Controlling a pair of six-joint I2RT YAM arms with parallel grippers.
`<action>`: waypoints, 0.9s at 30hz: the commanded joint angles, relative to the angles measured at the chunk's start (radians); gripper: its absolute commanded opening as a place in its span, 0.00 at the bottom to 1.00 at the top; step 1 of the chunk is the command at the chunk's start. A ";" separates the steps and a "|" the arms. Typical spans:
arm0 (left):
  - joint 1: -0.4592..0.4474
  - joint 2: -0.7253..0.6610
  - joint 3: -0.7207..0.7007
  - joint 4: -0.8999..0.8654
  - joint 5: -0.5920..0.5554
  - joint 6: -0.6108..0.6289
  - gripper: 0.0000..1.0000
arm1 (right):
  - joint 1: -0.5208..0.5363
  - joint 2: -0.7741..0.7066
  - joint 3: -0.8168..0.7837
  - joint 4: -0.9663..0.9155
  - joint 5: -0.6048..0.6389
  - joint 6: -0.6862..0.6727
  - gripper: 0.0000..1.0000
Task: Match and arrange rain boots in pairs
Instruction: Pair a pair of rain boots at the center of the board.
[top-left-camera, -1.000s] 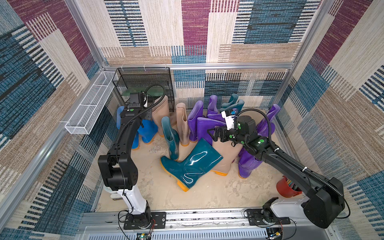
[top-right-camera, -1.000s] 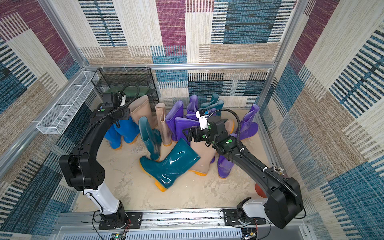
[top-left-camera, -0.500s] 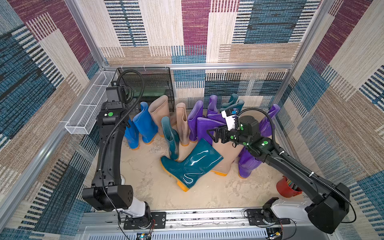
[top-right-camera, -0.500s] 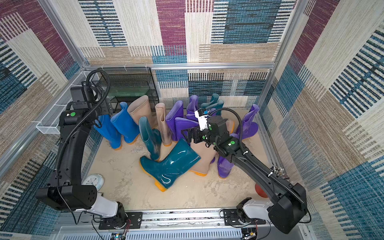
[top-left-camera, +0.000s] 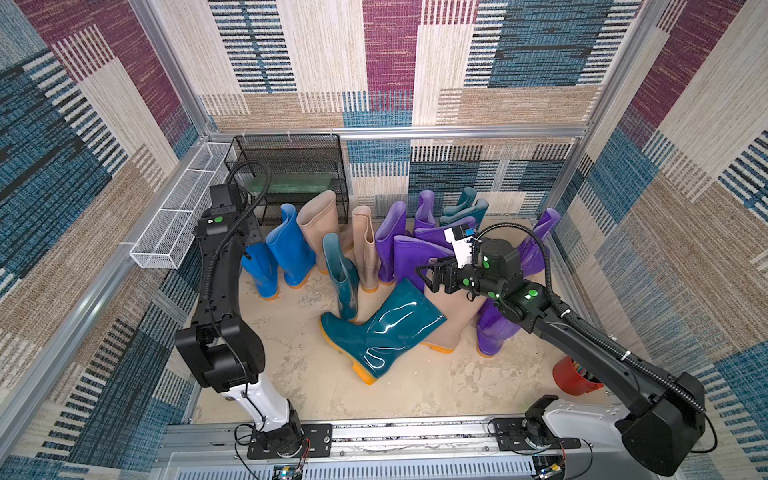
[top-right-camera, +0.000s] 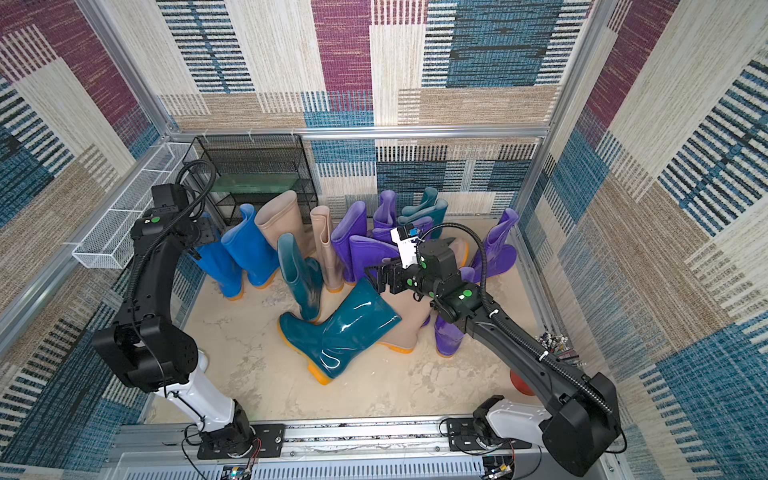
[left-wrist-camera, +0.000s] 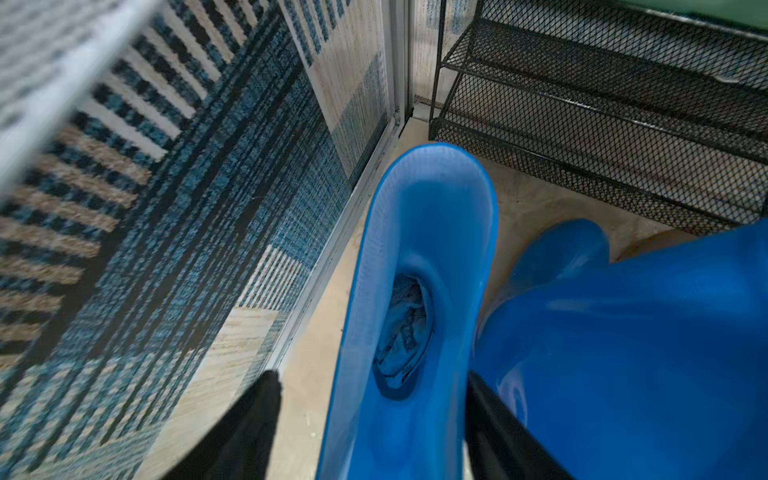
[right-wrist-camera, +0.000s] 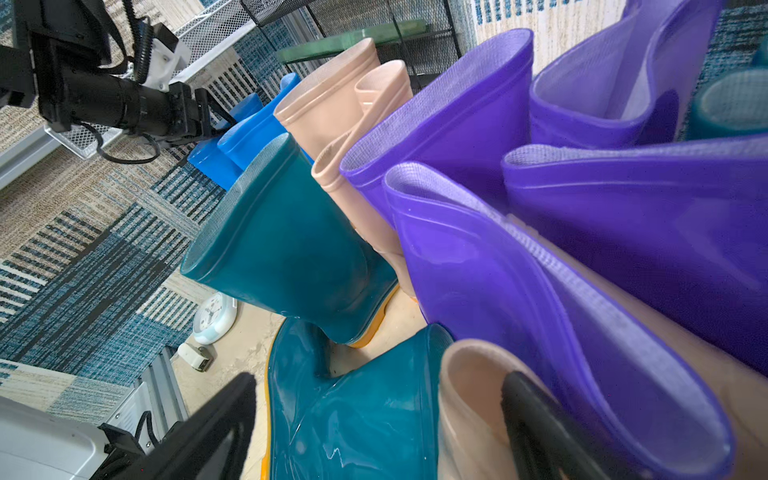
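Observation:
Two bright blue rain boots (top-left-camera: 259, 270) (top-left-camera: 291, 249) stand side by side at the left wall. My left gripper (left-wrist-camera: 372, 376) is open and straddles the top of the blue boot (left-wrist-camera: 415, 249) nearest the wall; one finger (left-wrist-camera: 249, 424) stands clear of it. A dark teal boot (top-left-camera: 386, 328) lies on the floor against an upright teal one (top-left-camera: 343, 274). Over it my right gripper (top-left-camera: 432, 276) is open, with one finger (right-wrist-camera: 540, 424) in front of a beige boot's opening. Purple boots (top-left-camera: 419, 253) and beige boots (top-left-camera: 320, 224) crowd behind.
A black mesh rack (top-left-camera: 291, 174) stands in the back left corner, with a white wire basket (top-left-camera: 174, 216) on the left wall. A red cup (top-left-camera: 573, 376) sits by the right arm's base. A white clock (right-wrist-camera: 214, 311) lies on the floor near the left arm's base.
My left arm let go of the blue boot, swung up and left, then came down over the blue boot by the wall. The right arm has barely moved.

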 joint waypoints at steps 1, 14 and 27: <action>0.000 0.018 0.022 0.082 0.046 0.022 0.18 | -0.002 0.004 0.002 0.010 -0.018 -0.006 0.96; -0.052 0.039 0.026 0.241 0.207 0.206 0.00 | -0.001 0.033 0.031 0.000 -0.009 0.006 0.97; -0.070 -0.008 -0.077 0.321 0.165 0.217 0.19 | 0.005 0.035 0.078 -0.043 0.020 -0.014 0.97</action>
